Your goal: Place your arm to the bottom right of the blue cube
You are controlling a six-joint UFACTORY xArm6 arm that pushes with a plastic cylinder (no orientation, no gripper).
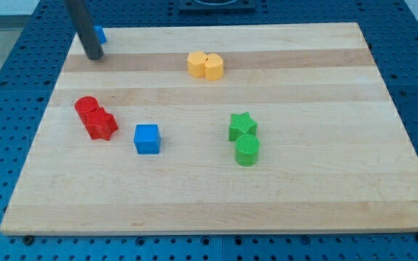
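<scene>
The blue cube (147,138) sits on the wooden board (318,181), left of centre. My tip (93,55) is at the board's top left corner, far up and to the left of the blue cube. The dark rod partly hides a second blue block (100,34) just behind it; its shape cannot be made out.
A red cylinder (86,108) and a red star (101,124) touch each other left of the blue cube. Two yellow blocks (205,65) sit together at top centre. A green star (242,125) and a green cylinder (247,150) sit right of centre.
</scene>
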